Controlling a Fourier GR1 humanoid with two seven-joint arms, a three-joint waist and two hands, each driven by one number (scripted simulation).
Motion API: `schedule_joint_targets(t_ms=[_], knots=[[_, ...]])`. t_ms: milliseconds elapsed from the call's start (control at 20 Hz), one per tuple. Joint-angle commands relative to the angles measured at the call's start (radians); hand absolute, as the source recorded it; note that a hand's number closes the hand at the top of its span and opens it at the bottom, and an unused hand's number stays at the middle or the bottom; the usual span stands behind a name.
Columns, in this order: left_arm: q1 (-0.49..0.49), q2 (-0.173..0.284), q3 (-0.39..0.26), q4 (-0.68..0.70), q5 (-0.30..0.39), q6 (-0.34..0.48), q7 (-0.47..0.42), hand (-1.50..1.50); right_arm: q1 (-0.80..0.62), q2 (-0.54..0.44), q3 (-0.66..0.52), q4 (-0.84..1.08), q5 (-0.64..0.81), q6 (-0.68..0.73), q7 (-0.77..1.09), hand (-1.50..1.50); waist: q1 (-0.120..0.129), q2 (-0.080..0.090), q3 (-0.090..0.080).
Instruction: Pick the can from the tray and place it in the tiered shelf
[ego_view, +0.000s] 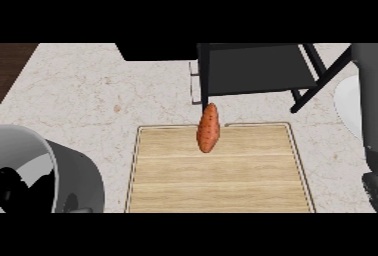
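No can shows in the head view. A wooden tray (221, 190) lies on the counter in the middle. An orange, tapered vegetable (208, 128) lies across the tray's far rim, one end toward the black tiered shelf (255, 67) just behind it. No hand touches it. A grey pot fills the lower left corner, and black parts of the left hand (13, 189) show at the edge. My right arm runs down the right edge, with a black part of the right hand (369, 184) beside the tray's right rim.
The counter (96, 100) is pale marble. A dark wooden strip (11, 62) shows at the far left corner. The shelf's black legs (317, 85) slant down toward the tray's far right corner.
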Motion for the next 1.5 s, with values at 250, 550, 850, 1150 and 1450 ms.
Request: schedule_joint_targets(t_ms=[250, 550, 850, 1150, 1450], knots=[[-0.087, -0.119, 0.04, 0.19, 0.019, 0.005, -0.004, 0.0, -0.009, -0.039, -0.027, 0.173, 0.028, -0.093, -0.194, 1.5, -0.011, 0.016, -0.039], [-0.132, -0.103, 0.033, 0.166, 0.029, 0.032, 0.036, 0.0, -0.05, -0.026, -0.025, 0.284, 0.039, -0.121, -0.262, 1.5, -0.011, 0.015, -0.038], [-0.116, -0.125, 0.015, 0.178, 0.034, 0.028, -0.002, 0.0, -0.094, 0.007, 0.029, 0.33, 0.093, -0.133, -0.249, 1.5, -0.011, 0.012, -0.039], [-0.12, -0.108, 0.029, 0.182, 0.065, 0.043, 0.008, 0.0, -0.089, -0.001, -0.168, 0.352, -0.015, -0.281, -0.22, -1.5, -0.023, 0.012, -0.038], [-0.101, -0.112, 0.001, 0.211, 0.044, 0.025, -0.034, 0.0, -0.163, 0.024, -0.284, 0.37, -0.131, -0.329, -0.211, -1.5, -0.02, 0.01, -0.038]])
